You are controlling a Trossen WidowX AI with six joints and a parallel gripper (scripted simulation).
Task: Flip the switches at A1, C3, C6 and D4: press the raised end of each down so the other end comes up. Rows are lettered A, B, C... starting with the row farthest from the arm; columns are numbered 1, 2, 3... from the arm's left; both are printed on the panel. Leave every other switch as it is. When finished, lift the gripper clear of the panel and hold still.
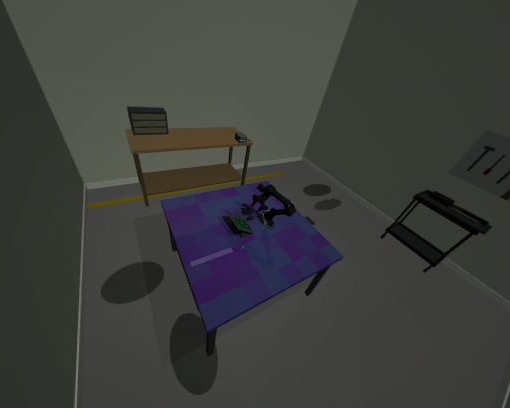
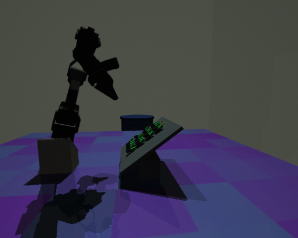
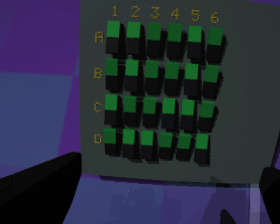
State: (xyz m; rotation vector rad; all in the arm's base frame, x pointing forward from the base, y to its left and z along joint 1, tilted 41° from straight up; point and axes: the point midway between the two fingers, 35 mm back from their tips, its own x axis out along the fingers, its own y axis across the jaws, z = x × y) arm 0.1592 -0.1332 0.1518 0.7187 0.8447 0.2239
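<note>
Dim light, hard-edged shadows

All 3 views are dark. Below the gripper [image 2: 116, 99] [image 3: 173, 171], overlapping shadows spread across the tabletop [image 1: 233, 280] [image 2: 238, 204] [image 3: 28, 110]. The arm [image 1: 283, 200] [image 2: 72, 93] is nearly black. Edges look jagged, and small details blur in the top view.

Twenty-four green-and-black rocker switches, A1 [image 3: 113, 37] to D6, sit on a tilted grey panel [image 1: 249, 231] [image 2: 170, 131] [image 3: 246, 100].
</note>
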